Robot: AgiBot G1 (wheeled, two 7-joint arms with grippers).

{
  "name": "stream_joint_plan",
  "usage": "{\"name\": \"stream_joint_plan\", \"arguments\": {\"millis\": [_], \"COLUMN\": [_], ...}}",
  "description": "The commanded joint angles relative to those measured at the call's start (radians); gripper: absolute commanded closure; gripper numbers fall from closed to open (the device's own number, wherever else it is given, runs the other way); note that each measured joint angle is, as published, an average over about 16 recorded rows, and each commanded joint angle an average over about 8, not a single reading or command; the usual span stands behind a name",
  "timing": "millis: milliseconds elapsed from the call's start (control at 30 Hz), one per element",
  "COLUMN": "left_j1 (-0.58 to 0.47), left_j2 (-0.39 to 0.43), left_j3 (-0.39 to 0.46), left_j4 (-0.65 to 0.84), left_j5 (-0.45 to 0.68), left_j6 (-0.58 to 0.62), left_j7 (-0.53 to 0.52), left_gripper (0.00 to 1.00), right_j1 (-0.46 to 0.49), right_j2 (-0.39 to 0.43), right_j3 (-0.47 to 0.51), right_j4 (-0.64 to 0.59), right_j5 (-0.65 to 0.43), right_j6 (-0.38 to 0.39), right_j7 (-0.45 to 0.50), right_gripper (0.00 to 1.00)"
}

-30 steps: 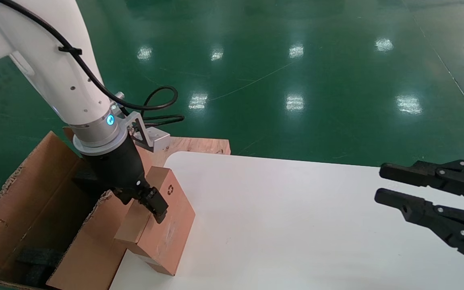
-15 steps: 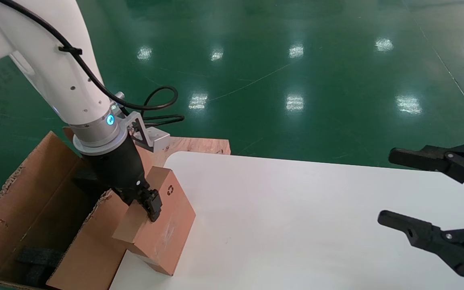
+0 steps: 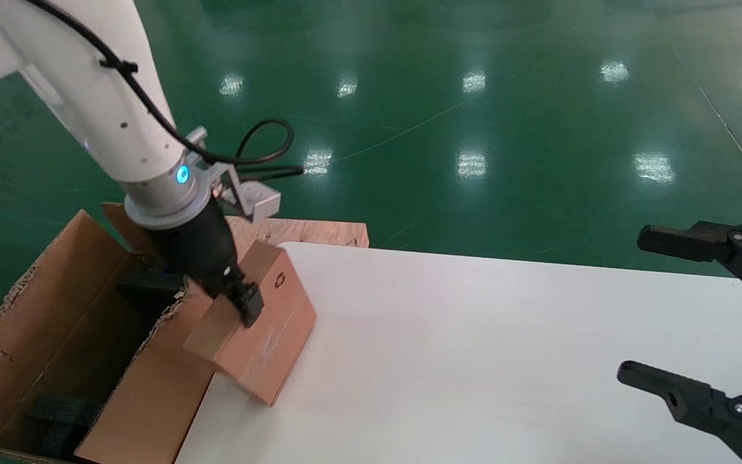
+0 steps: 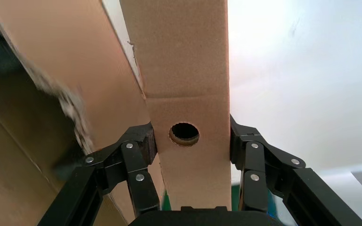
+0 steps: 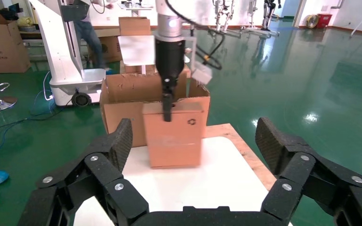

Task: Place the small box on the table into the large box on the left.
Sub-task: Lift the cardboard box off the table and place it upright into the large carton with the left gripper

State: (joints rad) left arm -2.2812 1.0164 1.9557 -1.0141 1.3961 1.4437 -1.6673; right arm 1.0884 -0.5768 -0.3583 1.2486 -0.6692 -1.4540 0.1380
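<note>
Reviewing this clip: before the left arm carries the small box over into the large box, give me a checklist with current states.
1. Left hand shut on the small box: ok, fingers press both sides.
2. Small box off the table: cannot tell; it is tilted at the table's left edge.
3. Large box open on top: ok.
4. Room inside: cannot tell; black foam pieces lie on its floor.
5. Right hand out of the way: ok, open at the table's far right.

Only a recycling mark on the small box (image 3: 261,322).
</note>
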Motion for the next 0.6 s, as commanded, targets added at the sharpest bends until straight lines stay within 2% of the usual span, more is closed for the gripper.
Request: {"name": "stream_joint_plan", "arguments": {"millis": [33,333,600], "left_j1": [-0.006,-0.04,-0.154], "left_j2": [0.008,0.112,0.173], "left_j3": [-0.008,-0.044,-0.073], "left_j4": [0.014,0.332,0.576], "left_j5": [0.012,0.112,0.129], "left_j6": [-0.022,-0.218,-0.255], "left_j7": [0.022,0.276,0.477], "left_gripper": [1.0,1.0,1.0], "right_j1": [0.0,0.0,0.0], "right_j2": [0.0,0.0,0.0], "right_j3": [0.0,0.0,0.0], "right_j4": [0.0,0.0,0.0], "right_j5": [0.0,0.0,0.0], "right_j6": [0.0,0.0,0.0], "right_j7": [0.0,0.0,0.0], "right_gripper": [0.0,0.0,0.0]}}
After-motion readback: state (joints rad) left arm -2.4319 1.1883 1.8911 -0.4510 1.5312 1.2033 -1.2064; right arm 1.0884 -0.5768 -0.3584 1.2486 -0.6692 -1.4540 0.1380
